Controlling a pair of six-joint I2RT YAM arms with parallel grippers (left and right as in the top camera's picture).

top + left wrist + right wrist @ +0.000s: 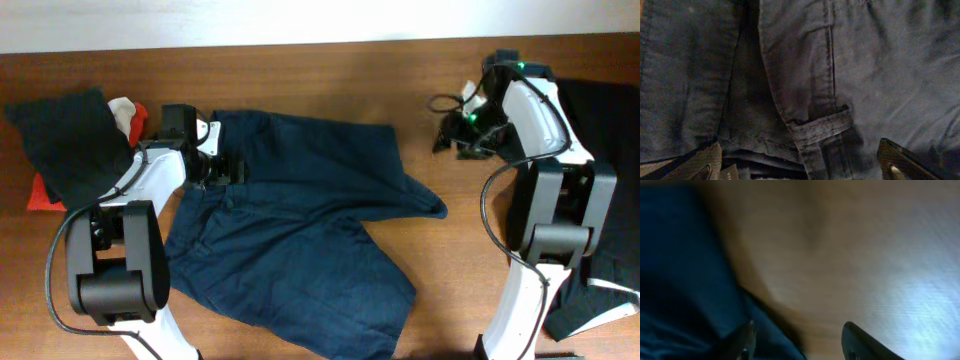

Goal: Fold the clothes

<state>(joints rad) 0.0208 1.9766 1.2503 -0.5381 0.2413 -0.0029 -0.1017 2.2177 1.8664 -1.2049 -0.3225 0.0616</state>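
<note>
- Your left gripper [800,167] hangs released over the wide navy-blue fabric shorts [300,240] — at a belt loop [822,127].
- Your right gripper [802,342], also released, hovers above brown wooden tabletop [865,255].

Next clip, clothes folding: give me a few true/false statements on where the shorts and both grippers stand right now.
1. The navy shorts lie on the wooden table between the two arms. True.
2. A belt loop shows just ahead of the left gripper. True.
3. The right gripper is shut on the shorts' hem. False: its fingers stand apart over bare wood, beside the fabric's edge.
4. The shorts are folded into a neat stack. False: they lie spread wide and rumpled.
5. A black garment lies at the table's left end, beside the left arm. True.
</note>
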